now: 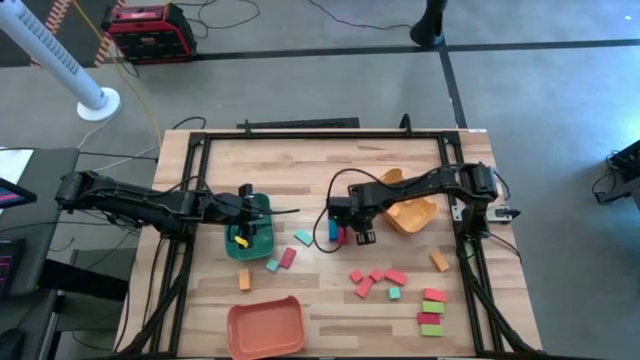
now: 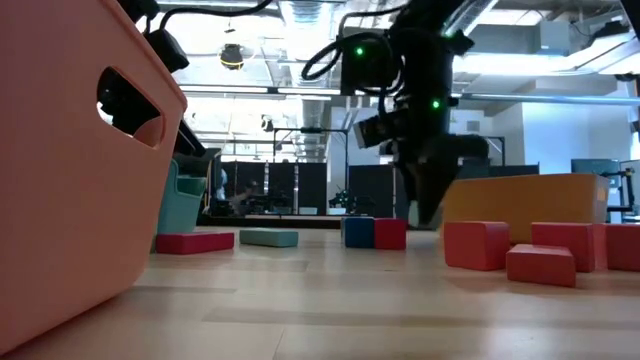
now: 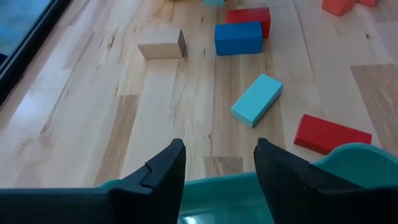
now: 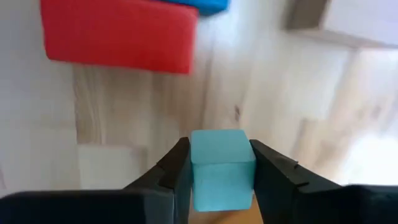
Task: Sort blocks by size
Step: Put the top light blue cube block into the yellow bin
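Observation:
My right gripper (image 1: 362,237) stands mid-table, pointing down, shut on a small teal cube (image 4: 221,163). Just beside it lie a blue block (image 1: 332,230) and a red block (image 4: 118,32), side by side. More blocks lie scattered toward the near edge: a teal bar (image 3: 257,99), a red bar (image 3: 329,132) and a red cluster (image 1: 372,282). My left gripper (image 3: 217,168) hangs open over the green tray (image 1: 255,238), with nothing between its fingers. My right gripper pinches the teal cube by two opposite side faces (image 4: 194,165), one finger on each. The fingers come from above, pointing down. In the low view the fingertips (image 2: 428,215) end a little above the tabletop; the cube itself does not show there.
An orange tray (image 1: 412,212) sits right behind the right gripper, and a salmon tray (image 1: 265,327) at the near edge. Green and red bars (image 1: 432,310) are stacked at the near right. A plain wood-coloured block (image 3: 161,45) lies near the blue one.

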Robot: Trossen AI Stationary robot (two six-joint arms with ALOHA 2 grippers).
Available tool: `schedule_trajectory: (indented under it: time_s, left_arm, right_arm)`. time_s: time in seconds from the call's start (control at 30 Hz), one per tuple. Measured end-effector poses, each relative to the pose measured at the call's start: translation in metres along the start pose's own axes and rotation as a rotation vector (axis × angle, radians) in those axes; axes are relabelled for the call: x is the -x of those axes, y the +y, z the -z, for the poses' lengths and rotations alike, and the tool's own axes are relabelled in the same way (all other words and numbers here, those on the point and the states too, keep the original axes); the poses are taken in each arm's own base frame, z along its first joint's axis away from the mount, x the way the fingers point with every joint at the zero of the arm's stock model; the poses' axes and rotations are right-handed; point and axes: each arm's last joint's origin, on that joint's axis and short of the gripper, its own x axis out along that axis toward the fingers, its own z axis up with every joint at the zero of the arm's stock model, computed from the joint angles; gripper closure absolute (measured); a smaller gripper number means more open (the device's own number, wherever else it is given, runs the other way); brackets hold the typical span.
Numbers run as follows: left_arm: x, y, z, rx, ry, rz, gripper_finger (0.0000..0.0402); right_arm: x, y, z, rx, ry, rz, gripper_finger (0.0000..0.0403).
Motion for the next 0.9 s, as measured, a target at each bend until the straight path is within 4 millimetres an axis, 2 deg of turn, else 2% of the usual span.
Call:
schedule_trajectory:
  time_s: [0.13, 0.23, 0.43, 0.67, 0.77, 0.9]
  left_arm:
    - [0.0, 0.0, 0.0, 0.0, 0.004, 0.0, 0.0221]
    - [0.0, 0.0, 0.001, -0.002, 0.013, 0.001, 0.0221]
    - [0.0, 0.0, 0.002, -0.003, 0.016, 0.001, 0.0221]
    - [0.0, 0.0, 0.002, -0.02, 0.016, 0.001, 0.0221]
    - [0.0, 0.0, 0.002, -0.02, 0.016, 0.001, 0.0221]
    - [0.0, 0.0, 0.002, -0.021, 0.016, 0.001, 0.0221]
  right_arm:
    - [0.018, 0.001, -0.005, -0.027, 0.019, 0.005, 0.0248]
    - [0.031, 0.004, -0.002, -0.041, 0.093, 0.072, 0.0239]
    - [0.06, 0.001, 0.018, -0.136, 0.189, 0.16, 0.0235]
    - [0.103, -0.002, 0.044, -0.31, 0.08, 0.19, 0.0237]
    - [0.109, -0.004, 0.061, -0.382, 0.06, 0.198, 0.023]
    - [0.102, -0.007, 0.084, -0.471, 0.072, 0.205, 0.0232]
